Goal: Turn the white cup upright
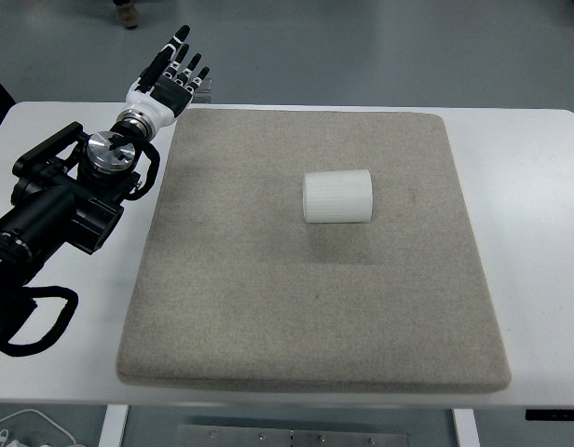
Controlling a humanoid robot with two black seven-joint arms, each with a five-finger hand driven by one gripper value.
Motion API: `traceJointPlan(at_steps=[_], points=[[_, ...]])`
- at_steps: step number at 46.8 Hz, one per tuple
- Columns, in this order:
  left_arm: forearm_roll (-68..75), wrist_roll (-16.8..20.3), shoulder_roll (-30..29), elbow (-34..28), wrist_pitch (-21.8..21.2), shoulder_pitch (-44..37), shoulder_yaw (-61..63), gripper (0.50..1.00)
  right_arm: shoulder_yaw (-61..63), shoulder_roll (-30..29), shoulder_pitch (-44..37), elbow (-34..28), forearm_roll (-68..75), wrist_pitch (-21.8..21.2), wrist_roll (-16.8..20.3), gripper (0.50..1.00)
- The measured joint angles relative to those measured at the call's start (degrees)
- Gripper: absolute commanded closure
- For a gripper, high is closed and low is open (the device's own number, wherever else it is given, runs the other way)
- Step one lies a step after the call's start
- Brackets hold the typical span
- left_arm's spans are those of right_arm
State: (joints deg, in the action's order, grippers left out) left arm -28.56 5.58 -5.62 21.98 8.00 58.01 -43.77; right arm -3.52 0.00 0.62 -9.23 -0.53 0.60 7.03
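A white ribbed cup (337, 196) lies on its side near the middle of the grey felt mat (268, 317), its axis running left to right. My left hand (175, 73) is held over the table's far left corner, well away from the cup, fingers spread and holding nothing. Its black arm comes in from the lower left edge. The right arm does not show.
The mat covers most of a white table (539, 214). Bare table strips run along the left and right sides. Black cable loops (45, 321) hang by the left arm. Grey floor lies beyond the far edge.
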Motion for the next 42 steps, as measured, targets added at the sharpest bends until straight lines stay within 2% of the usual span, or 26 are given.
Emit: traceJointPlan(at_steps=[28, 37, 42], points=[[-0.09, 0.22, -0.79, -0.61, 0.30, 0.27, -0.33, 0.504, 0.00, 0.00, 0.00, 0.00, 0.00, 0.01, -0.01, 0.570], [1.25, 0.22, -1.20, -0.51, 5.41, 0.41, 0.08, 0.504, 0.00, 0.00, 0.00, 0.00, 0.00, 0.01, -0.01, 0.570], [4.87, 0.22, -1.21, -0.01, 6.30, 1.59, 0.35, 0.504, 0.00, 0.00, 0.00, 0.00, 0.00, 0.01, -0.01, 0.570]])
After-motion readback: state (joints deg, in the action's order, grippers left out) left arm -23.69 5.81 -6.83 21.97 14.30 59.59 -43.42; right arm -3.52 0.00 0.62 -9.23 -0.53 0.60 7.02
